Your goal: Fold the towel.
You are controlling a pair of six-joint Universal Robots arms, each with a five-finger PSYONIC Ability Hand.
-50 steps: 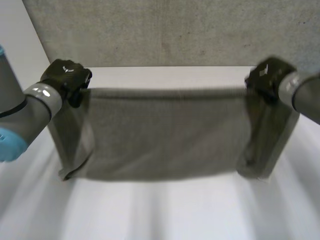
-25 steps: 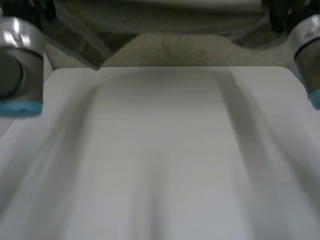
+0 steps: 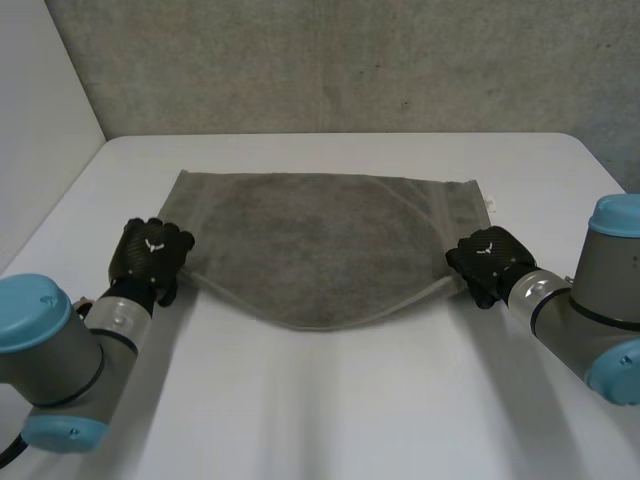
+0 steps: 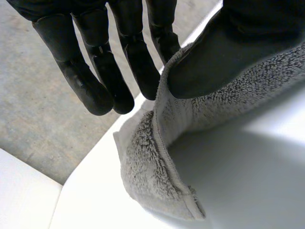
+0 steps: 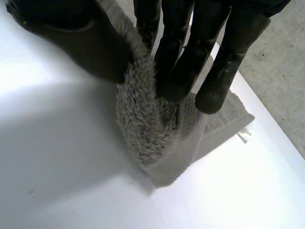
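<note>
- Two near corners of a grey terry towel are pinched up off the white surface, while its far edge lies flat toward the grey concrete wall.
- At the near left corner, the left hand has the hem clamped between its thumb and nearly straight fingers, as its wrist view shows.
- At the near right corner, the right hand does likewise, with a bunched wad of pile squeezed between its thumb and fingers.
- Between the two hands the near edge sags in a long curve down onto the surface.
- A small white label lies on the surface just beside the far right corner.
- Judging by that sag, the cloth is soft, limp and fairly light; it will keep no shape of its own and droops wherever it is unsupported.
- The thick looped pile looks grippy rather than slippery, and nothing about it is fragile.
- The stitched hem at the corners seems the best place to hold, since it is firmer than the pile. Both corners should be kept level and well apart so the edge stays straight for the fold.
</note>
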